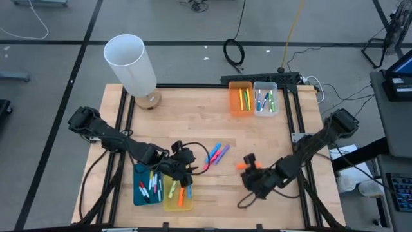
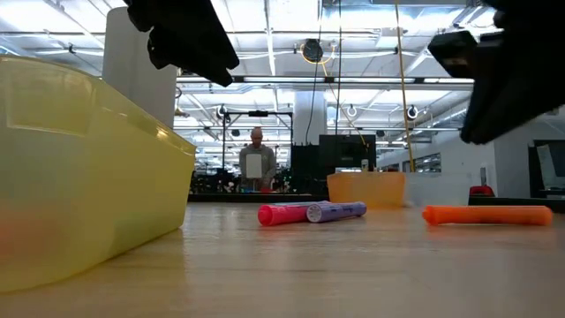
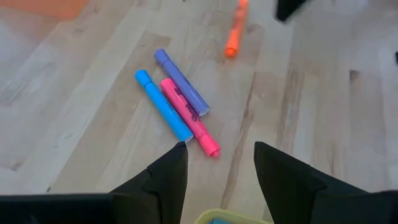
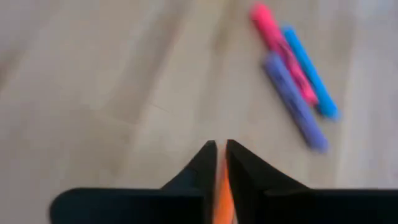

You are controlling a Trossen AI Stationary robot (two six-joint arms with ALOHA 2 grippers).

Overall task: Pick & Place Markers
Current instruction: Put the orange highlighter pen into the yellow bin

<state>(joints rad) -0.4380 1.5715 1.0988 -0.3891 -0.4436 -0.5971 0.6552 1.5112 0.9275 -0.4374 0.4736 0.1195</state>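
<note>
lying on the worktop (image 1: 193, 109), the orange marker (image 2: 487, 215) sits loose under the right gripper (image 4: 217, 155); pink, purple and blue markers (image 3: 180, 102) nearby; left gripper (image 3: 217, 165) apart, empty; a thin hold could let it roll away.

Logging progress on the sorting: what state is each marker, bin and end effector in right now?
Left end effector: open, empty.
Right end effector: nearly shut, empty, above the loose orange marker.
Pink marker, blue marker, purple marker: lying loose together on the table.
Yellow bin, teal bin: markers inside.
Orange bin, clear bin: markers inside.
</note>
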